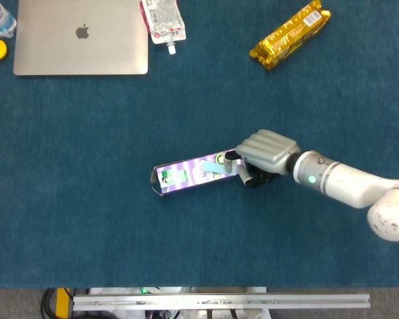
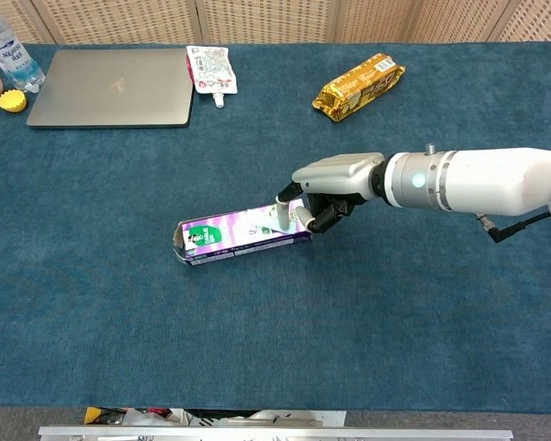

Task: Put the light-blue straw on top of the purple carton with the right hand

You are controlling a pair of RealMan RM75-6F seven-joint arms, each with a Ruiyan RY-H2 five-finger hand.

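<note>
One short, flat light-blue straw lies on one long purple carton lying on the tabletop; right robot hand at carton's end, grasp unclear.

An Apple logo marks the laptop lid; other packaging print is too small to read.

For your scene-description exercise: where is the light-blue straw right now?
In the head view, the straw lies on top of the purple carton near its right end, mid-table, with the right hand at that end.
</note>
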